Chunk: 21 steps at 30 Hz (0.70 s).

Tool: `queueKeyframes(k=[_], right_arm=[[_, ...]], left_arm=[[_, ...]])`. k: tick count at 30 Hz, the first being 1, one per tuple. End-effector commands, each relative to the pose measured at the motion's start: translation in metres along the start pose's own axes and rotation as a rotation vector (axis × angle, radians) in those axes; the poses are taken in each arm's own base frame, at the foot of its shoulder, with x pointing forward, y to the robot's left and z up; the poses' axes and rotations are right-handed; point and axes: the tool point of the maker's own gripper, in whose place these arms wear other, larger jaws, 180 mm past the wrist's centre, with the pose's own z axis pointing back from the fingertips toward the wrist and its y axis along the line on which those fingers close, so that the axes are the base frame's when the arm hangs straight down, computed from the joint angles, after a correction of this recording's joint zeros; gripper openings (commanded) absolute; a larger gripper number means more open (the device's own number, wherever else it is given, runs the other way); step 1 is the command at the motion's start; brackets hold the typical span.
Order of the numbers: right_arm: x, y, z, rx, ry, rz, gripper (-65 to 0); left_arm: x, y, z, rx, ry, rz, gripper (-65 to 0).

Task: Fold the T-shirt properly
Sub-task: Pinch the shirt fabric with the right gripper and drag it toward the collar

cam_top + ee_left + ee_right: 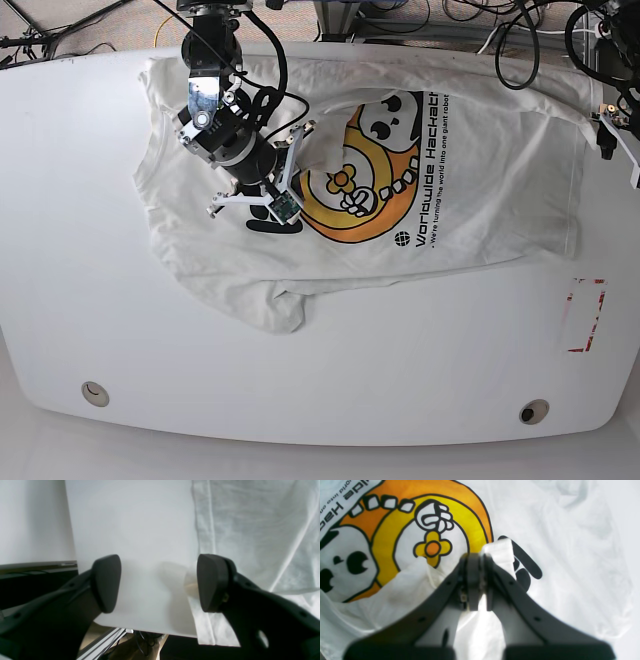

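Note:
The white T-shirt [470,190] lies spread on the table with its yellow-orange cartoon graphic [370,190] and black lettering facing up. In the right wrist view my right gripper [475,561] is shut on a raised fold of the T-shirt [498,551] just beside the graphic [387,530]. Its arm [235,145] reaches over the half of the shirt on my right. My left gripper [160,582] is open, high over the table at the shirt's side edge [250,530]. One finger [212,582] is right above the hem, the other [106,583] over bare table.
The white table [100,300] has a rounded front edge and two round holes [95,392]. A red-marked rectangle [583,315] sits at my left. Cables [500,30] lie behind the far edge. The table's edge [140,630] shows below the left gripper.

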Motion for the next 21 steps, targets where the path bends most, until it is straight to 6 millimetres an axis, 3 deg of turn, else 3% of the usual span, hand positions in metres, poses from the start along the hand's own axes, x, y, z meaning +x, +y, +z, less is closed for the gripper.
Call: queueKeyframes(k=[1, 7, 21], right_arm=[[0.023, -0.011, 0.003, -0.024, -0.073, 0.018, -64.4], [0.026, -0.027, 0.000, -0.049, -0.074, 0.023, -64.4], [0.007, -0.054, -0.024, -0.048, -0.003, -0.006, -64.4]], left_arm=[[0.011, 0.006, 0.003, 0.013, -0.029, -0.021, -21.1], [0.011, 0.003, 0.002, 0.006, -0.028, -0.026, -21.1], [0.004, 0.001, 0.003, 0.000, -0.011, -0.030, -21.1]])
